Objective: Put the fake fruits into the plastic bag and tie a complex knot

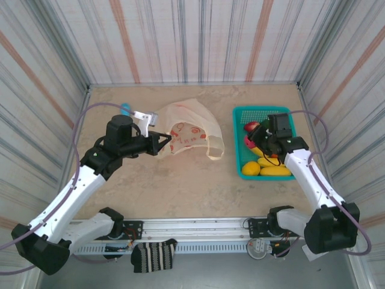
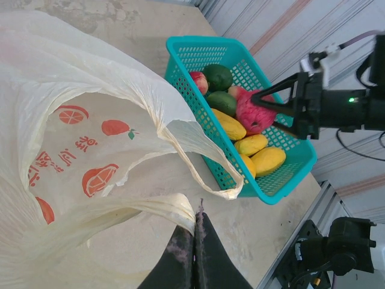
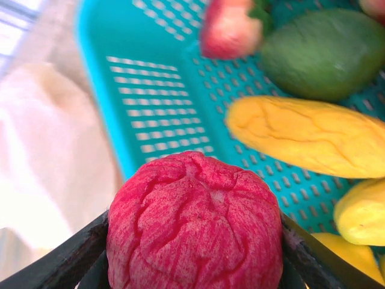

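progress looks early: the bag (image 1: 183,135) lies on the table (image 1: 180,192) toward the far edge, left of centre, and what shows of its inside in the left wrist view holds no fruits, only printed orange motifs on the film. the fruits (image 2: 240,129) sit in the teal basket (image 1: 261,109) by the right edge of the table, among them a green one (image 2: 218,77) and several yellow ones (image 2: 267,159).

the left pincer (image 2: 194,241) has its fingers pressed together on the rim of the bag, lifting that edge so the mouth gapes toward the basket. the right pincer (image 2: 262,109) is clamped on a red fruit (image 3: 195,223), one finger on each side of it, and holds it just above the basket's other fruits rather than over the bag.

by my reading, the first fruit is gripped but not yet carried across; every piece has yet to go in, and the knot is not begun, since the handles hang loose.

the bag's open mouth is to the left of the right pincer, near but apart, with the basket's left wall and a strip of bare table between them. one loop handle droops close to that wall.
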